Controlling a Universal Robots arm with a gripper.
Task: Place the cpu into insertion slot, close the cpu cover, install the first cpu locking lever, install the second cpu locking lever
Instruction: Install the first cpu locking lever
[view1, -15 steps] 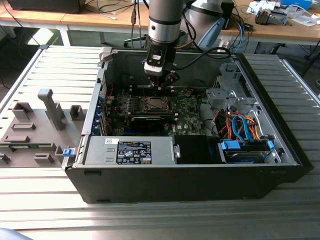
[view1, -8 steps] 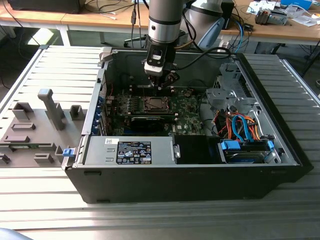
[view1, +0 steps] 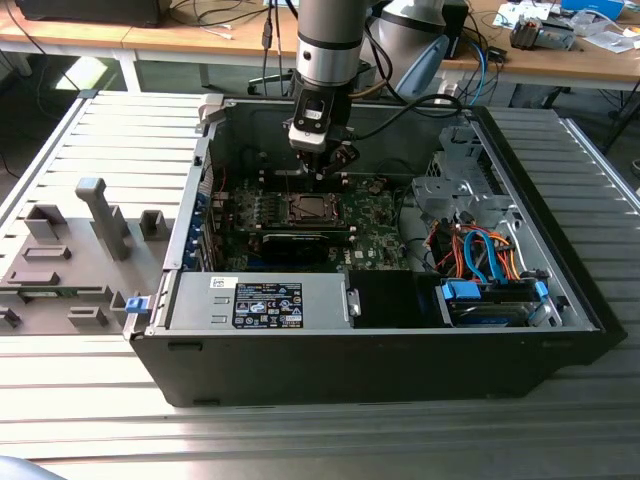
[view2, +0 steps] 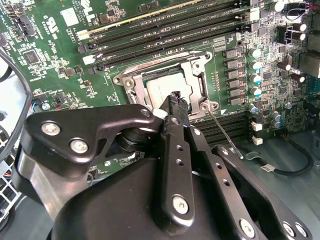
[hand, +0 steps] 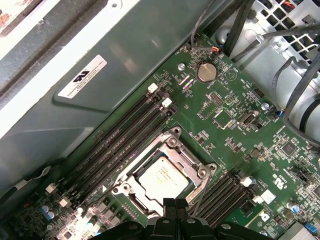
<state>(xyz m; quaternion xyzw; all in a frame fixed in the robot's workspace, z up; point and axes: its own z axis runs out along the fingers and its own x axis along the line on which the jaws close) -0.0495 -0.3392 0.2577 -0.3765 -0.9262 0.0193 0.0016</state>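
The gripper (view1: 322, 170) was positioned inside the computer case (view1: 400, 370), just above the insertion slot (view2: 125, 82) of the green circuit board (hand: 225, 100). Its fingers (hand: 165, 207) were pressed together, and nothing was seen between them. In the first wrist view, the cpu (hand: 162, 177) was seated in the slot, directly ahead of the fingertips. The cpu cover (view2: 194, 75) lay flat around the cpu, whose metal top was exposed through the cover's window. A thin lever rod (view2: 225, 135) was observed just beside the gripper, extending from the slot's corner. Contact between fingertips and cpu could not be determined.
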